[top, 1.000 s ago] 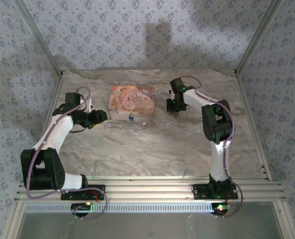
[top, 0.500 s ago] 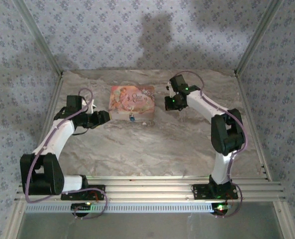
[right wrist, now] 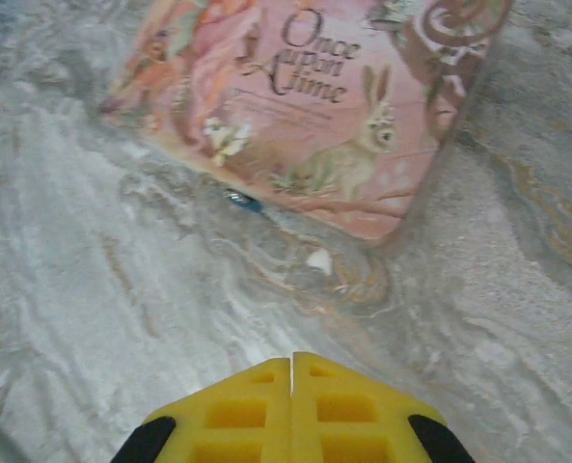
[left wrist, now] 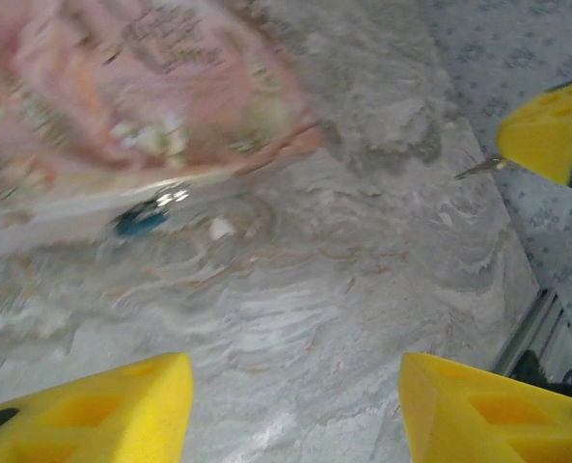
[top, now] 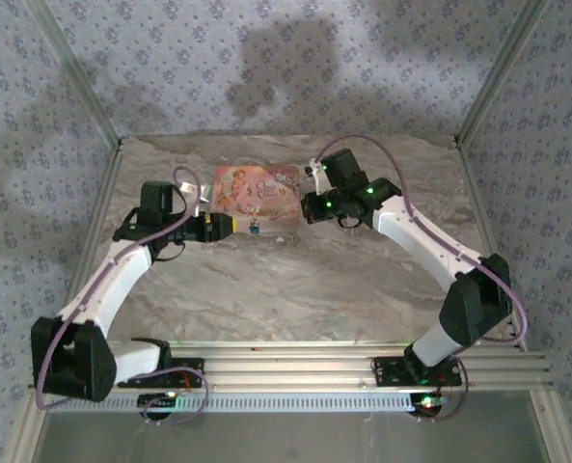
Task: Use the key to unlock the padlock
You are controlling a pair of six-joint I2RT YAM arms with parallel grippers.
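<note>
L gripper (top: 222, 226) well above tabletop (top: 295, 289), just left of padlock (top: 254, 229), tips aimed at it. Jaws apart at a middling gap, holding nothing. Bare marble between yellow fingers (left wrist: 102, 405) in L wrist view.

Padlock: small, blue w/ shiny top, hanging on front face of pink box (top: 257, 191), roughly mid-front. Touching box, and blurred in L wrist view. Small white bit (right wrist: 317, 258) on marble near it, toward box's right corner.

R gripper (top: 311, 206) by box's front right corner, pointing left toward padlock, well short of it. Jaws pressed tight, fingers meeting at a seam in R wrist view. Pinching key (left wrist: 478, 169) — thin metal sliver poking from yellow tip, seen from L wrist cam.

Both grippers apart from padlock — one on each side.
</note>
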